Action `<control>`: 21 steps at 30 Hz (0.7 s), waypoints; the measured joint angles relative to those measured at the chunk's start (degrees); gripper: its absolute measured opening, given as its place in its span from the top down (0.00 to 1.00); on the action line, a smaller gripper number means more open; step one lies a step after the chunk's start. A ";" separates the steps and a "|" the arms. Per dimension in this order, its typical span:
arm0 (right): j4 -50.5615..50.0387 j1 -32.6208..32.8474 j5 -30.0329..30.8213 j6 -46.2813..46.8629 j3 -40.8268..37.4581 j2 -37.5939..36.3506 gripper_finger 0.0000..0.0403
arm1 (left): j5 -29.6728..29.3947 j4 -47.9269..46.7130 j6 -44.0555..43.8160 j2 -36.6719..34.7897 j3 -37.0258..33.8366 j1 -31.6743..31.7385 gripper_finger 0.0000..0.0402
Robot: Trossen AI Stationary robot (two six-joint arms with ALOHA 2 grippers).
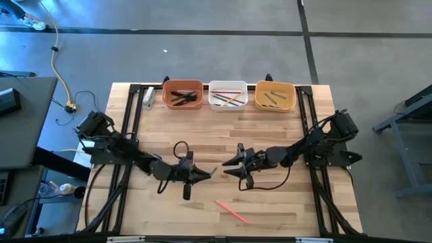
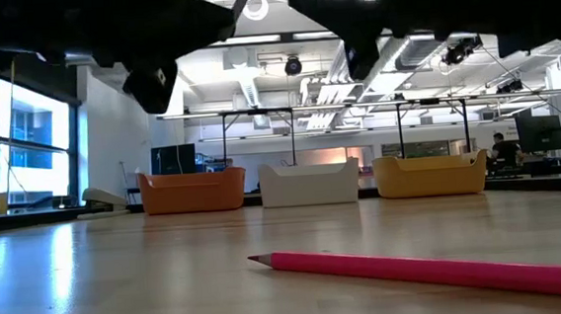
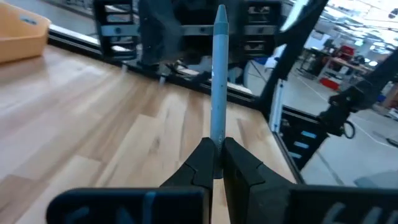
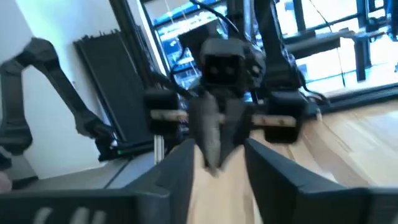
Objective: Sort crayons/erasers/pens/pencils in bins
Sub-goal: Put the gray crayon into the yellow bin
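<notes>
I see my left gripper (image 1: 204,175), left of the table's (image 1: 283,209) middle, pinching a thin grey-blue crayon (image 3: 219,81). Facing it, my right gripper (image 1: 229,167) stands parted, holding nothing. A pink pencil (image 1: 231,210) lies nearer the front edge.

We see 3 bins (image 1: 228,96) in a row at the surface's (image 1: 202,128) far edge, w/ sticks in each. Both grippers, left (image 1: 206,175) & right (image 1: 229,168), face each other mid-surface; one pencil (image 1: 232,210) lies nearer the front edge.
</notes>
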 joint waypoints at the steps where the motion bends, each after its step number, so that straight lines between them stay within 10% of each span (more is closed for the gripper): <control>1: 0.04 0.20 0.05 -0.33 0.56 0.00 0.63 | 0.00 0.13 0.17 0.00 0.00 0.23 1.00; 9: -3.94 0.84 1.26 -1.54 4.85 0.00 0.52 | 1.81 2.77 0.13 0.00 0.12 2.08 1.00; 21: -6.45 0.69 3.30 -5.11 8.01 -0.02 0.62 | 3.34 2.60 0.60 0.00 1.01 2.71 1.00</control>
